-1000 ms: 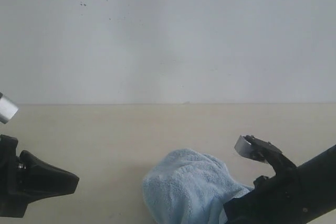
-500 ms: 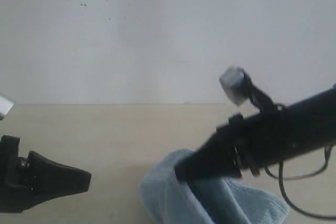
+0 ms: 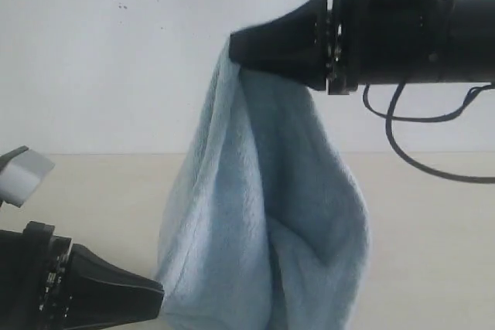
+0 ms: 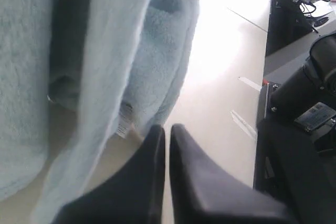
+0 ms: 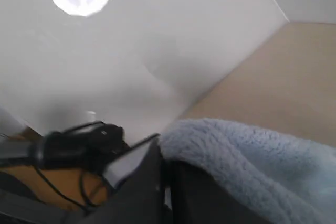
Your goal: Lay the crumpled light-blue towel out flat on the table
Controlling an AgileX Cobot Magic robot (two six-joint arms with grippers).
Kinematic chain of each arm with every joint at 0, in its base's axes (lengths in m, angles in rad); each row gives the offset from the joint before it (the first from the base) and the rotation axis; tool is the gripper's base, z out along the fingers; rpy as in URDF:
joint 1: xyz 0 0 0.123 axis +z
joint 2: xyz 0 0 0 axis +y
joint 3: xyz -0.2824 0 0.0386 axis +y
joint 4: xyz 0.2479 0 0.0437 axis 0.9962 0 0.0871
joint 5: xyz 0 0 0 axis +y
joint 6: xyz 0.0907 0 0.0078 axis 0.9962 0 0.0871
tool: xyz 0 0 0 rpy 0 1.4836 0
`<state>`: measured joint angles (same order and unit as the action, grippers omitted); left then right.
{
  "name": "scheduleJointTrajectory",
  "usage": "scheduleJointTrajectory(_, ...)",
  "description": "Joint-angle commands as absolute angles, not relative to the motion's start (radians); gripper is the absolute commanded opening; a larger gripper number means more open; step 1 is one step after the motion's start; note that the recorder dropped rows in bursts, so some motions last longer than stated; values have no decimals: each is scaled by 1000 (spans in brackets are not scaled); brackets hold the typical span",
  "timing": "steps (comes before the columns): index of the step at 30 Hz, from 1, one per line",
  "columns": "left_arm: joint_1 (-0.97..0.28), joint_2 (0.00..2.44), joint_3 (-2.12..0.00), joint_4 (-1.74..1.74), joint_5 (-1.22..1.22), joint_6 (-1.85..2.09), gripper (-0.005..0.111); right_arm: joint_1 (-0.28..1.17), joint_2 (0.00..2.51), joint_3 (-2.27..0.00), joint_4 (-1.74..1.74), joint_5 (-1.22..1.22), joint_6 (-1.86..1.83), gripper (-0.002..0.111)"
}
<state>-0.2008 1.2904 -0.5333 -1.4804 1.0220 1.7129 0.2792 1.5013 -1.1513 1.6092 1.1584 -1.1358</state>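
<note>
**Towel Suspended From Right Tool; Left Tool Closed and Empty**

Right tool [image 3: 235, 45]: the jaws are clamped on an upper fold of the towel [image 3: 263, 229]. The right wrist view confirms blue terry pile caught between the dark fingers.

Towel: it hangs straight down below the right tool in a long, doubled-over drape, narrow at the clamp and widening toward its lower end. Deep vertical folds run through it, so it is not flat. Its lower end passes out of the exterior view, and contact with the table [image 3: 433, 253] cannot be confirmed there.

Left tool [image 3: 157, 299]: it sits low, well below the right tool, with its tip just beside the towel's lower edge. In the left wrist view the two fingers are pressed together with only a thin slit between them and no cloth in it.

Labels: a small white tag [image 4: 124, 120] is sewn to a towel edge just beyond the left tool's tip; its print is too small to read. White stickers [image 4: 315, 115] show on dark equipment [image 4: 294, 87] beyond the table edge; their text is illegible.
</note>
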Motion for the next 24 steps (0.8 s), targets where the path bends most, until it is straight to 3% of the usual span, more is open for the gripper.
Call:
scheduleJointTrajectory(1, -209, 1293, -534, -1499, 1019, 1722, 4, 280, 1495, -1138, 1342, 993, -1066, 0)
scheduleJointTrajectory(5, -209, 1293, -534, -1487, 965, 1722, 4, 280, 1495, -1106, 1168, 820, -917, 0)
scheduleJointTrajectory(10, -210, 1293, -534, -1417, 822, 1722, 5, 280, 1516, -1095, 1077, 790, -903, 0)
scheduleJointTrajectory(12, -214, 1293, -534, -1419, 822, 1722, 10, 280, 1529, -1095, 1077, 793, -903, 0)
scheduleJointTrajectory(19, -341, 1294, -534, -1359, 783, 1722, 44, 280, 1569, -1095, 1063, 787, -903, 0)
scheduleJointTrajectory(22, -402, 1302, -534, -1316, 686, 1722, 51, 280, 1586, -1095, 1063, 796, -903, 9)
scheduleJointTrajectory(24, -431, 1322, -534, -1294, 626, 1722, 51, 280, 1593, -1095, 1063, 815, -900, 24)
